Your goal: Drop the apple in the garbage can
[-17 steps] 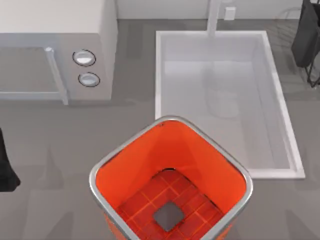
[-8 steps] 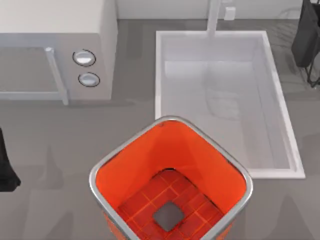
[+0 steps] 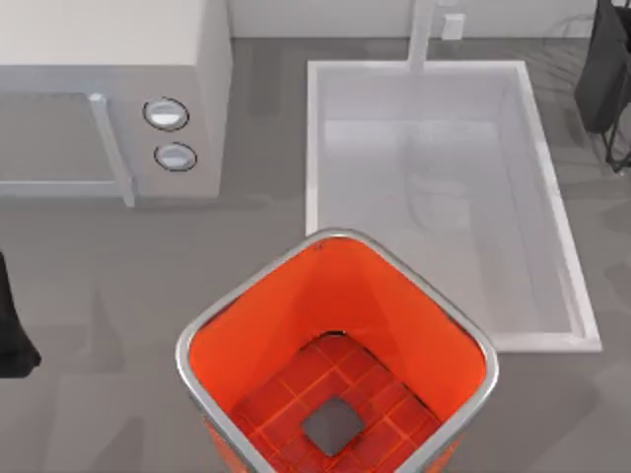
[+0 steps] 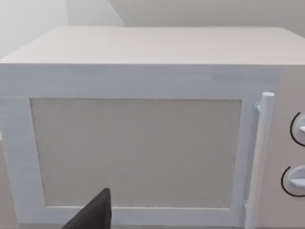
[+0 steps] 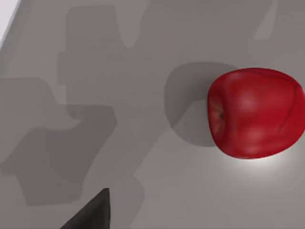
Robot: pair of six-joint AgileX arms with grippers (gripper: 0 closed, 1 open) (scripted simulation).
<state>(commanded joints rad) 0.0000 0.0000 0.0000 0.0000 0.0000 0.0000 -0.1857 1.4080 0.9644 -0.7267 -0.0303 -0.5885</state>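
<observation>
Right gripper hangs over the apple, can't tell its finger state.
Reach step: grab it, then carry to garbage can beside the sink; left arm idles by the microwave.

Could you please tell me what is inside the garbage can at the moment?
The garbage can holds nothing visible: just its gridded floor with a grey centre square. The near wall hides a strip of floor. The apple lies on the grey counter in the right wrist view.
</observation>
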